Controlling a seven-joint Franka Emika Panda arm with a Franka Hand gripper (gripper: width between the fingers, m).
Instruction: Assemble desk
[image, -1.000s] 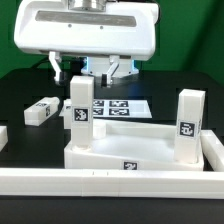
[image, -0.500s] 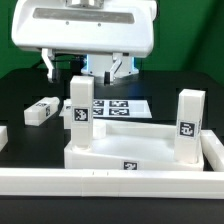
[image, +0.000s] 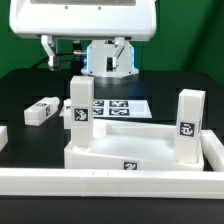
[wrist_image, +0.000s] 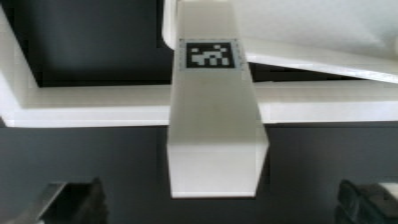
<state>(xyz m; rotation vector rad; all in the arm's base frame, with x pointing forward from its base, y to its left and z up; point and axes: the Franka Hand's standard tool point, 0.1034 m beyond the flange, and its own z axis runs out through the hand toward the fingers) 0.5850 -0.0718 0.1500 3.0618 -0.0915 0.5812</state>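
The white plastic tray-like desk top (image: 130, 158) carries two upright white square block legs in its corner sockets. The gripper (image: 88, 64) hovers above the leg on the exterior view's left (image: 80, 108), claw spread wide and pinching nothing (the socket alone holds it, I'd judge).

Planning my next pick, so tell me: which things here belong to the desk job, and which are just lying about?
Job: desk top; leg standing at the exterior view's left; leg standing at its right; loose leg lying flat.
Not the job: marker board; white border rails.
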